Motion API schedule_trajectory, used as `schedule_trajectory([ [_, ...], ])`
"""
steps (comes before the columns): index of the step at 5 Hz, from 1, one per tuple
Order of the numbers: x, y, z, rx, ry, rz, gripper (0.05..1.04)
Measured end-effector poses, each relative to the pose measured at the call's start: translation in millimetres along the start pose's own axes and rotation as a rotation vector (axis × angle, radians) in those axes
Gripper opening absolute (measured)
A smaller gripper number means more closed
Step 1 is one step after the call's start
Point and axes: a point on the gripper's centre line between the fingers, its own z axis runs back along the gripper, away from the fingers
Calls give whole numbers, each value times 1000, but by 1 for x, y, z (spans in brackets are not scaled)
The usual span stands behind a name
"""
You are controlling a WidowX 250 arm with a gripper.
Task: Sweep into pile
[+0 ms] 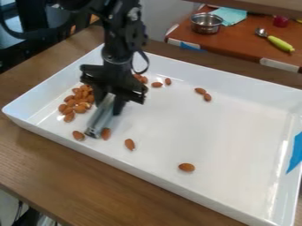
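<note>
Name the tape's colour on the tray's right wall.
Blue; the tape shows best in the camera view.

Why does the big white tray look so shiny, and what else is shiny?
In the camera view, pale glare streaks the white tray near its right wall, probably from overhead light; the silver tool has bright streaks, and the metal bowl glints behind.

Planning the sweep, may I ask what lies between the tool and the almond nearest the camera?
One almond beside the tool, another farther out, in the camera view.
</note>
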Motion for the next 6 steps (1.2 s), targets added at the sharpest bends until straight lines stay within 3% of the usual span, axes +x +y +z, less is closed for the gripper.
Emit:
schedule_trajectory([
  [1, 9, -27, 22, -55, -35, 73, 380],
  [2, 24, -66, 52, -112, -127, 101, 380],
  [3, 27, -108, 64, -134, -178, 72, 380],
  [4, 29, -137, 66, -152, -191, 29, 380],
  [6, 43, -159, 41, -110, -155, 30, 380],
])
